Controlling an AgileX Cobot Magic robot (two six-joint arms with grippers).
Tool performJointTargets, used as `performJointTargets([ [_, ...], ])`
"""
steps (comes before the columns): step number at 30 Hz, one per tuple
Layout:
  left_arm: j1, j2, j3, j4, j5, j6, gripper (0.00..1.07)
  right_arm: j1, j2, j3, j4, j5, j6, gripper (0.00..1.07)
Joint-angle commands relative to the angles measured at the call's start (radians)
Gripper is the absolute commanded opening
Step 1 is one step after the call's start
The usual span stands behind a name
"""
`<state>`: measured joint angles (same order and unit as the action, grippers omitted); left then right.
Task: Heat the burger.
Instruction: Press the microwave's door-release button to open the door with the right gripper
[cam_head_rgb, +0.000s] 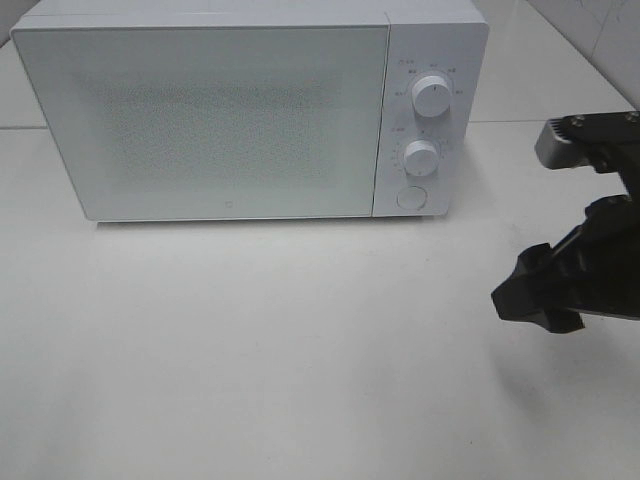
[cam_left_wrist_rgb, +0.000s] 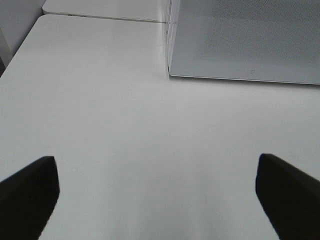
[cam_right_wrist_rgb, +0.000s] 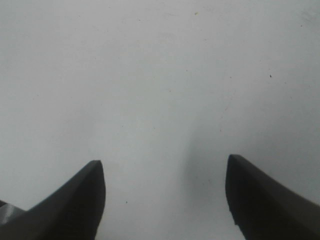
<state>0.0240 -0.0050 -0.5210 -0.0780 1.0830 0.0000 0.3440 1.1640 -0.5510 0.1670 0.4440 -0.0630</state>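
No burger shows in any view; it is hidden or out of view. A white microwave (cam_head_rgb: 250, 110) stands at the back of the table with its door shut, and its lower corner (cam_left_wrist_rgb: 240, 45) appears in the left wrist view. My right gripper (cam_head_rgb: 535, 295) hovers over the table at the right, in front of the microwave's control side, open with only bare tabletop between its fingers (cam_right_wrist_rgb: 75, 205). My left gripper (cam_left_wrist_rgb: 157, 195) is open wide over the table to the left of the microwave, nothing between its fingertips (cam_left_wrist_rgb: 30, 192). The left arm is outside the high view.
The microwave has two round knobs (cam_head_rgb: 431, 95) and a round button (cam_head_rgb: 411, 197) on its right panel. The white table (cam_head_rgb: 250, 340) spreads in front of it. A seam between tabletops (cam_left_wrist_rgb: 105, 17) runs behind, near the microwave's left side.
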Motion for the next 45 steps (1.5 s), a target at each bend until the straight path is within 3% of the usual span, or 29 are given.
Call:
performJointTargets([
  [1, 0.002, -0.017, 0.002, -0.005, -0.014, 0.000, 1.00, -0.006, -0.081, -0.006, -0.017, 0.082, 0.024, 0.69],
  [6, 0.002, -0.017, 0.002, -0.005, -0.014, 0.000, 1.00, -0.006, -0.196, -0.006, -0.018, 0.158, 0.030, 0.70],
  [11, 0.002, -0.017, 0.002, -0.005, -0.014, 0.000, 1.00, -0.006, -0.377, -0.006, -0.020, 0.261, 0.030, 0.83],
  [24, 0.002, -0.017, 0.002, -0.005, -0.014, 0.000, 1.00, -0.009, -0.748, -0.006, -0.095, 0.512, 0.092, 0.81],
  [32, 0.002, -0.017, 0.002, -0.005, -0.014, 0.000, 1.00, -0.147, -0.962, -0.006, -0.144, 0.686, 0.091, 0.79],
  [45, 0.002, -0.017, 0.002, -0.005, -0.014, 0.000, 1.00, -0.228, -1.179, 0.022, -0.167, 0.615, 0.082, 0.76],
])
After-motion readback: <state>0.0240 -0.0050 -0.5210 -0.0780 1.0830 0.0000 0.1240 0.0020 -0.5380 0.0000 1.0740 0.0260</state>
